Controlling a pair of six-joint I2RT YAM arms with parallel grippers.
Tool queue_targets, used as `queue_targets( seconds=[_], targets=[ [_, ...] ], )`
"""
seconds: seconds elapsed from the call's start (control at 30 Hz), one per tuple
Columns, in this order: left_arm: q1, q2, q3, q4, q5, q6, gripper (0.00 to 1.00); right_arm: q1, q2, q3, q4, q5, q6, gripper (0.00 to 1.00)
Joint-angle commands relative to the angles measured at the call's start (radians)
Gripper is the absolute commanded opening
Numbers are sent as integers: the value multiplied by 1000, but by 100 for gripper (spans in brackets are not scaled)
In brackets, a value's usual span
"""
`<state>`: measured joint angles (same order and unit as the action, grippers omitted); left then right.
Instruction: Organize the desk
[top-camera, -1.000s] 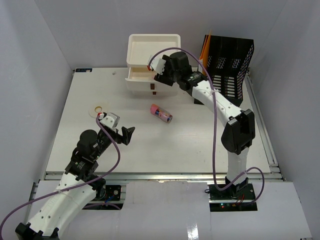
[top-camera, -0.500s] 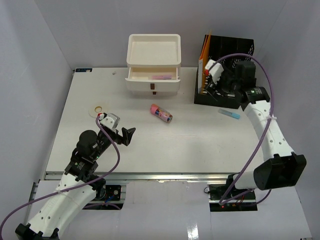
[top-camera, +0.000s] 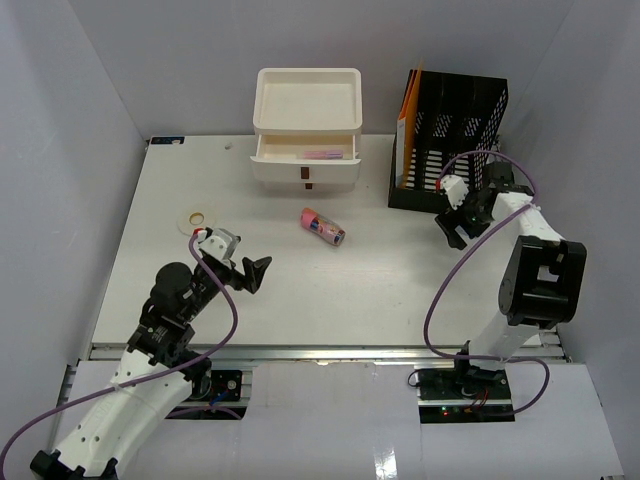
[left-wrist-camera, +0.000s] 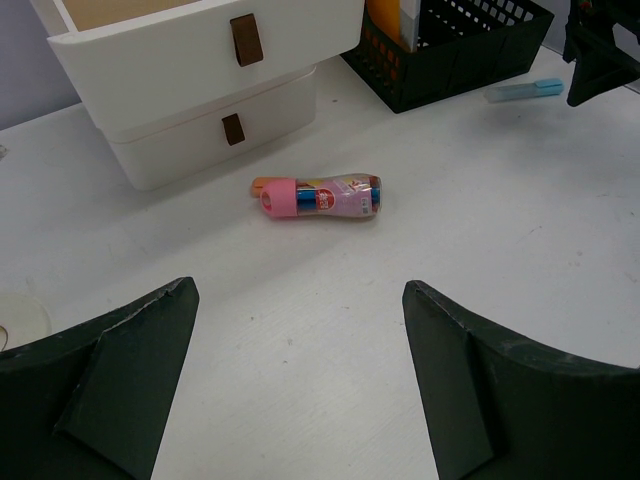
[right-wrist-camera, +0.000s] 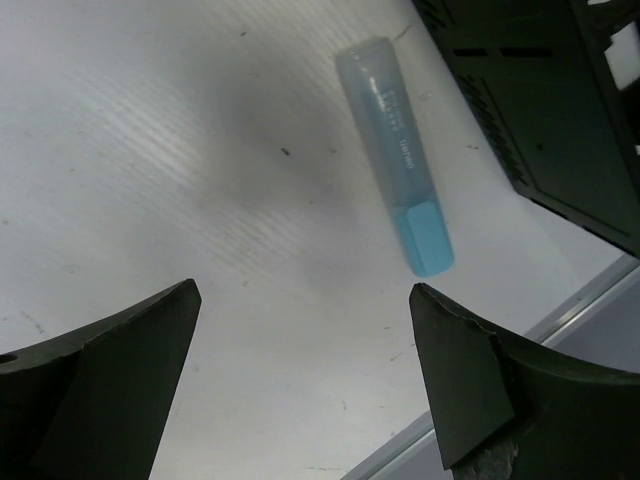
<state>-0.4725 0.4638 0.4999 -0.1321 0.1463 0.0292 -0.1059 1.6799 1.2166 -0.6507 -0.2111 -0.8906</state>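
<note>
The large flat white rectangular desk (top-camera: 380, 300) is seen spread in front of both arm bases, closed in by pale grey walls, with a metal rail along its near edge. The left fingers (left-wrist-camera: 120, 370) are spread wide and released above the near-left part of the desk, with nothing held between them. The right fingers (right-wrist-camera: 470, 380) are likewise parted and released over the right side of the desk. A pale blue translucent plastic pen (right-wrist-camera: 395, 155) with a brighter blue cap is seen flat on the desk ahead of them, apart from both tips. A black mesh file rack (top-camera: 465, 110), in which orange folders are stood, is set just beside that pen at the far right. A cream two-drawer plastic unit (top-camera: 307, 100) is placed at the far edge, its top drawer pulled partly out with a pink item visible inside. A clear tube with a pink cap (left-wrist-camera: 322, 196) is laid on its side near the front of the unit. A small pale ring (top-camera: 198, 218) is seen towards the left.
</note>
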Motion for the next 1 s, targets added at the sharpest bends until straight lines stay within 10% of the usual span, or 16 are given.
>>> queue_targets(
  seconds=[0.0,0.5,0.97],
  targets=[
    [3,-8,8,2,12,-3,94,8,54,68,67,69,-2,91],
    [3,2,6,6,12,0,94,6,261,188,74,91,-52,82],
    [3,6,4,5,2,1,94,6,266,70,-12,-27,-128,49]
  ],
)
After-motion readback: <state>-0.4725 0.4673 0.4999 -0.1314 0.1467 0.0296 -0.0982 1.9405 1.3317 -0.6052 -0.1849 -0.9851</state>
